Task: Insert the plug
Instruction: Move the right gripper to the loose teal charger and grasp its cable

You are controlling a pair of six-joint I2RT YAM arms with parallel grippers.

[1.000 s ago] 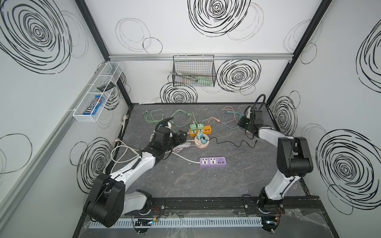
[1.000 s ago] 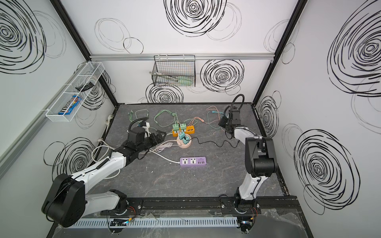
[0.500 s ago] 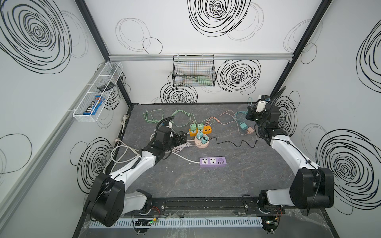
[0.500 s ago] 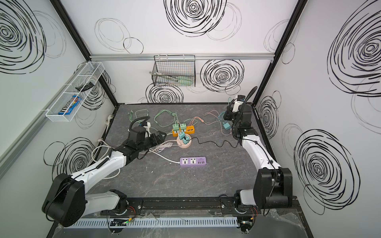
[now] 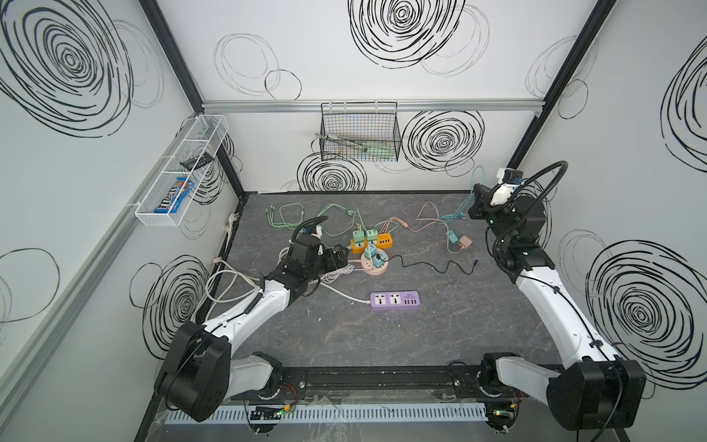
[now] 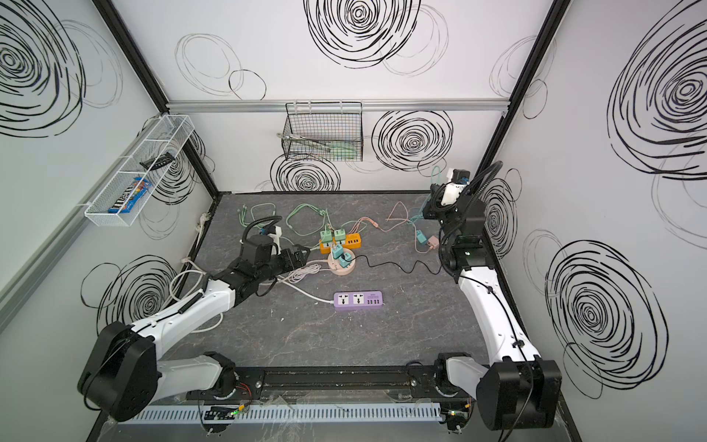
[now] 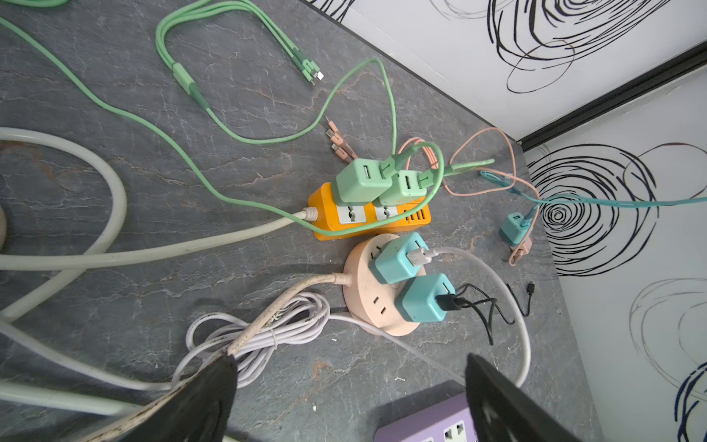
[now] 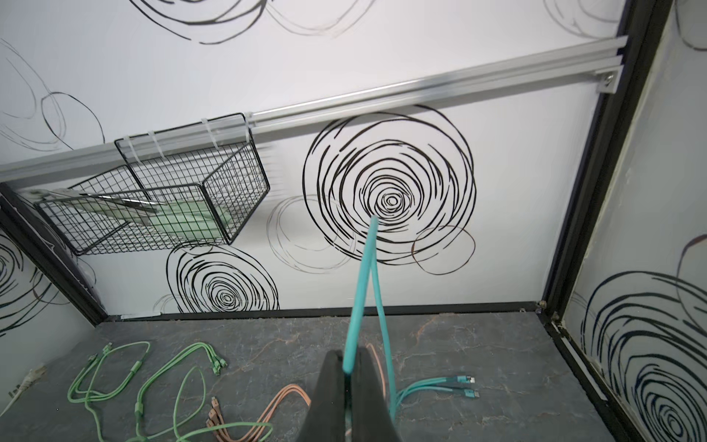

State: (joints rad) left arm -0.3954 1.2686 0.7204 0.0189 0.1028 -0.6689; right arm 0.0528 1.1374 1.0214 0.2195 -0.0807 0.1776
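Teal cable [image 8: 361, 291] clamped between right fingers [image 8: 329, 402], looping above them | left fingers [image 7: 199, 402] spread apart

Round socket [image 5: 379, 272] centrally, flat strip [image 5: 395, 301] in front — basket [image 5: 359, 132] behind

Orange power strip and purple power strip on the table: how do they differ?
The orange power strip has two green adapters plugged into its sockets, while both sockets on the purple power strip are empty. The orange strip sits further back, beside the round pink socket hub; the purple strip lies alone nearer the front. Both are flat rectangular blocks with two sockets and a row of USB ports.
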